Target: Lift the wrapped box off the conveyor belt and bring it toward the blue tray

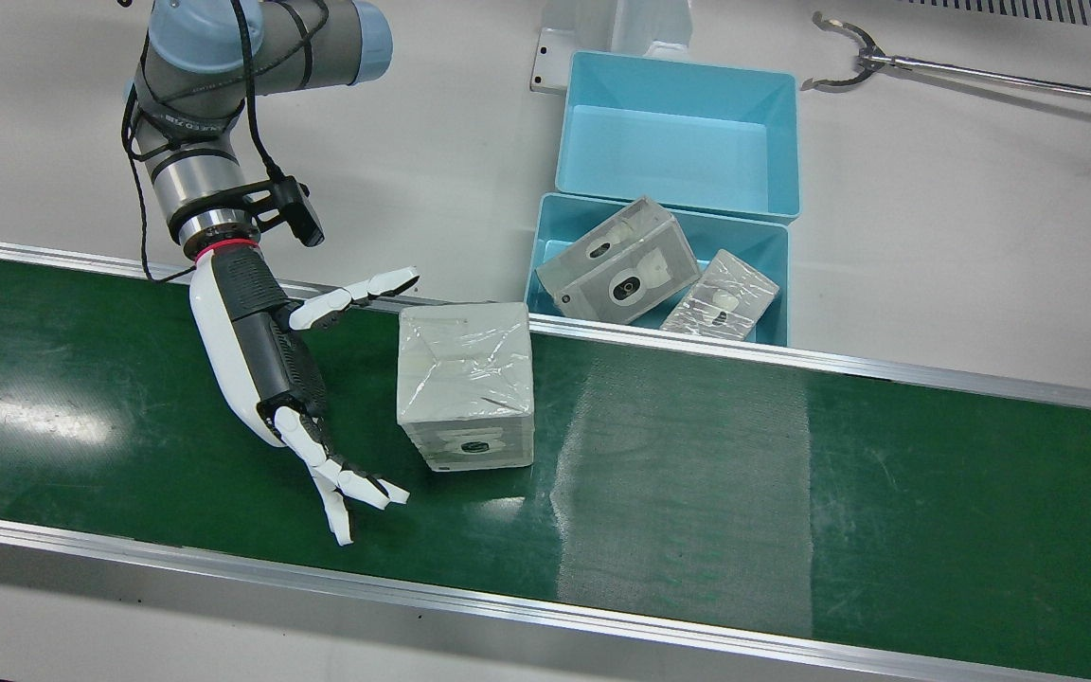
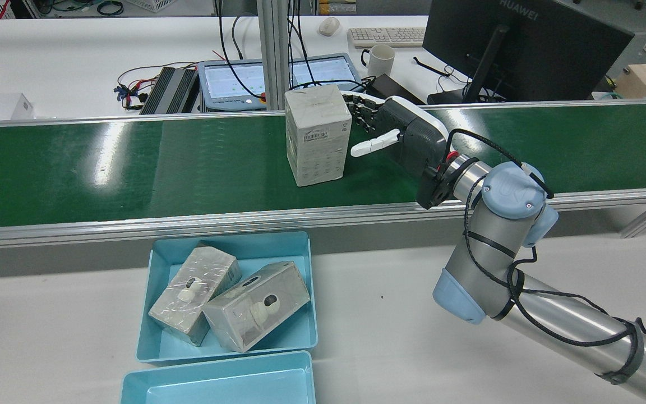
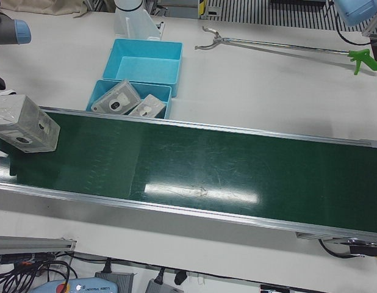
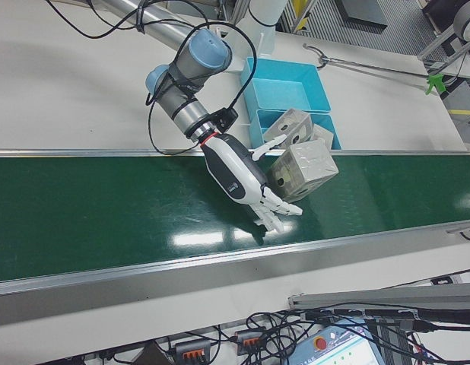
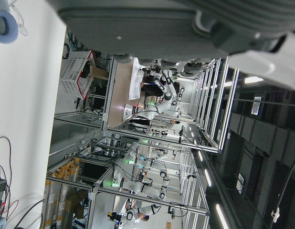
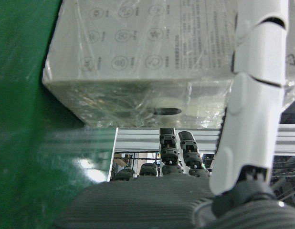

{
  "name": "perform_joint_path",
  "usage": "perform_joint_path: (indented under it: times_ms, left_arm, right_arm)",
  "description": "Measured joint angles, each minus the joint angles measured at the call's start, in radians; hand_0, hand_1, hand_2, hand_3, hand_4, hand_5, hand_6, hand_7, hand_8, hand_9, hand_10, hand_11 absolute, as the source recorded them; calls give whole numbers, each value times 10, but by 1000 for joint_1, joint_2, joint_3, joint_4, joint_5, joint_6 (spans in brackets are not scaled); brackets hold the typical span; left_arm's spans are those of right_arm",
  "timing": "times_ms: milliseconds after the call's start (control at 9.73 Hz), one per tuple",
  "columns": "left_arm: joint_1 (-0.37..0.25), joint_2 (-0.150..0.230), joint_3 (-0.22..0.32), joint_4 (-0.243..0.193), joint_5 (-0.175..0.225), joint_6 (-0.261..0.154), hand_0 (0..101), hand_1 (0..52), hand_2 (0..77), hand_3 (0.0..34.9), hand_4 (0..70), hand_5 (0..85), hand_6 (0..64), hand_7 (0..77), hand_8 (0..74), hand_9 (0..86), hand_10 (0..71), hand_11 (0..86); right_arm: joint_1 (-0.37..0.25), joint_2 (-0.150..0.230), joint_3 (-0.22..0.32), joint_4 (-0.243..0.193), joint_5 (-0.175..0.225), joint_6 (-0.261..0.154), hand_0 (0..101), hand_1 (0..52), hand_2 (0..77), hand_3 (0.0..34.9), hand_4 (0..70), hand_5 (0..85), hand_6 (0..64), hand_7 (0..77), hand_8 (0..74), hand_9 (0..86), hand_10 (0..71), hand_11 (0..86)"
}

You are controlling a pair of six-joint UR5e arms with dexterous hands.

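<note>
The wrapped box (image 1: 465,379) stands upright on the green conveyor belt (image 1: 697,455), near its far rail. It also shows in the rear view (image 2: 317,134) and the right hand view (image 6: 138,47). My right hand (image 1: 261,360) is open just beside the box, palm facing it. The thumb (image 1: 356,294) reaches toward the box's far side and the other fingers (image 1: 347,483) toward its near side. I cannot tell if they touch it. A blue tray (image 1: 763,251) beside the belt holds two wrapped boxes. Of my left hand, only parts of the palm (image 5: 152,24), thumb and fingers show.
A second, empty blue tray (image 1: 678,133) sits behind the first. A metal reach-grabber tool (image 1: 886,62) lies on the white table at the far right. Aluminium rails (image 1: 223,559) border the belt. A monitor (image 2: 519,45) and desk gear stand beyond the belt.
</note>
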Motion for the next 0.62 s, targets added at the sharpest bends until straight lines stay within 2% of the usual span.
perform_joint_path:
  times_ms: [411, 514, 616]
  left_arm:
    - [0, 0, 0, 0, 0, 0, 0, 0, 11, 0, 0, 11, 5, 5, 5, 5, 5, 5]
    - [0, 0, 0, 0, 0, 0, 0, 0, 5, 0, 0, 11, 5, 5, 5, 5, 5, 5]
    - [0, 0, 0, 0, 0, 0, 0, 0, 11, 0, 0, 11, 5, 5, 5, 5, 5, 5]
  right_arm:
    - [-9, 5, 0, -2, -2, -3, 463, 109, 82, 0, 104, 125, 65, 180, 11, 22, 5, 11]
    - [-10, 8, -1, -3, -3, -3, 489, 180, 120, 0, 136, 180, 104, 262, 55, 93, 5, 11]
    - [-10, 12, -1, -5, -4, -3, 554, 267, 202, 0, 207, 245, 164, 333, 147, 164, 98, 11]
